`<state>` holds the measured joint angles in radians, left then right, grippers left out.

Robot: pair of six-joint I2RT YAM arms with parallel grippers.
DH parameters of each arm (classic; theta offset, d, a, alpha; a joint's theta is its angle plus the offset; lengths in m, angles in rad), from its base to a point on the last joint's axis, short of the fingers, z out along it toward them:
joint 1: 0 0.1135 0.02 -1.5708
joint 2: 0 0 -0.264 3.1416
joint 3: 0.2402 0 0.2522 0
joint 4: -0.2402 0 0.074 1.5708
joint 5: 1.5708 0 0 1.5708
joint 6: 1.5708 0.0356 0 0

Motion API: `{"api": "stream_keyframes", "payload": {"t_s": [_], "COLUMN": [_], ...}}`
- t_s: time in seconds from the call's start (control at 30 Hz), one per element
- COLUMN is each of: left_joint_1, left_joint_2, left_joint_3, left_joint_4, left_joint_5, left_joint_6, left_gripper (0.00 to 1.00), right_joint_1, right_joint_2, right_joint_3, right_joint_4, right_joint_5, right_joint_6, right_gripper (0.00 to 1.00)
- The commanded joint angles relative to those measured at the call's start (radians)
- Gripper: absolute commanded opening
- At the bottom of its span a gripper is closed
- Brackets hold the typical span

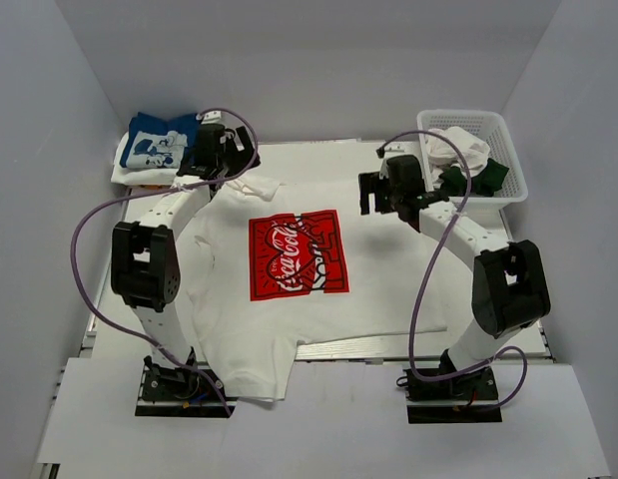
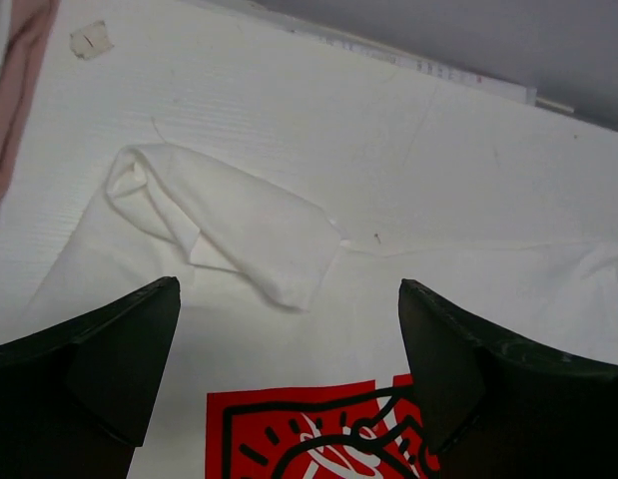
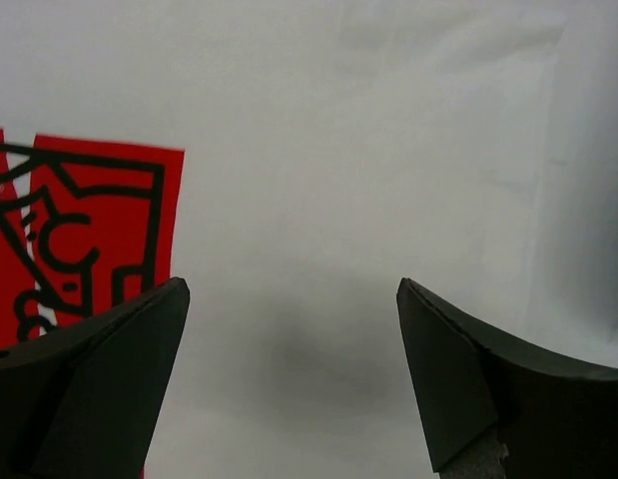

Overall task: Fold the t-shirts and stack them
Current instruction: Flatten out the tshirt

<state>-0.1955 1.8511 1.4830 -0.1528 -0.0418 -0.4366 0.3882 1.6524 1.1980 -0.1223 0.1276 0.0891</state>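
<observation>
To the left of your left gripper (image 2: 289, 299), the folded blue t-shirt (image 1: 154, 140) sat on a folded white t-shirt (image 1: 126, 172), its right edge hidden behind the wrist. The wrist view caught only a cut-off pink strip (image 2: 11, 80). That gripper's jaws stood apart and empty above the large white t-shirt (image 1: 229, 299), whose turned-over sleeve (image 2: 224, 215) lay just ahead of the fingertips. Your right gripper (image 3: 294, 299) was also spread wide over bare cloth, with the red print (image 3: 79, 230) to its left, partly behind a finger. Right of it, the basket (image 1: 510, 160) held white and dark cloths (image 1: 468, 160) you couldn't identify.
</observation>
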Motion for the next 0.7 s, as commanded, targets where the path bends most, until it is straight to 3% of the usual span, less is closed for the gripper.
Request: {"api": "stream_keyframes", "payload": {"t_s": [0.0,0.17,0.53,0.67], "left_joint_1": [-0.01,-0.01,-0.01,-0.01], "left_joint_2": [0.052,0.125,0.266,0.341], "left_joint_3": [-0.033,-0.023,0.005,0.094], "left_joint_4": [-0.024,0.021,0.067,0.101], "left_joint_5": [0.082,0.151,0.139,0.138], "left_joint_6": [-0.013,-0.034,-0.122,-0.154], "left_gripper": [1.0,1.0,1.0,1.0], "right_joint_1": [0.005,0.008,0.003,0.005], "right_joint_2": [-0.022,-0.034,0.092,0.107], "right_joint_3": [-0.102,-0.238,-0.209,-0.212], "right_joint_4": [0.039,0.185,0.127,0.125], "right_joint_5": [-0.117,-0.259,-0.232,-0.238], "right_joint_6": [0.102,0.146,0.117,0.104], "right_gripper": [0.9,0.9,0.9,0.9]}}
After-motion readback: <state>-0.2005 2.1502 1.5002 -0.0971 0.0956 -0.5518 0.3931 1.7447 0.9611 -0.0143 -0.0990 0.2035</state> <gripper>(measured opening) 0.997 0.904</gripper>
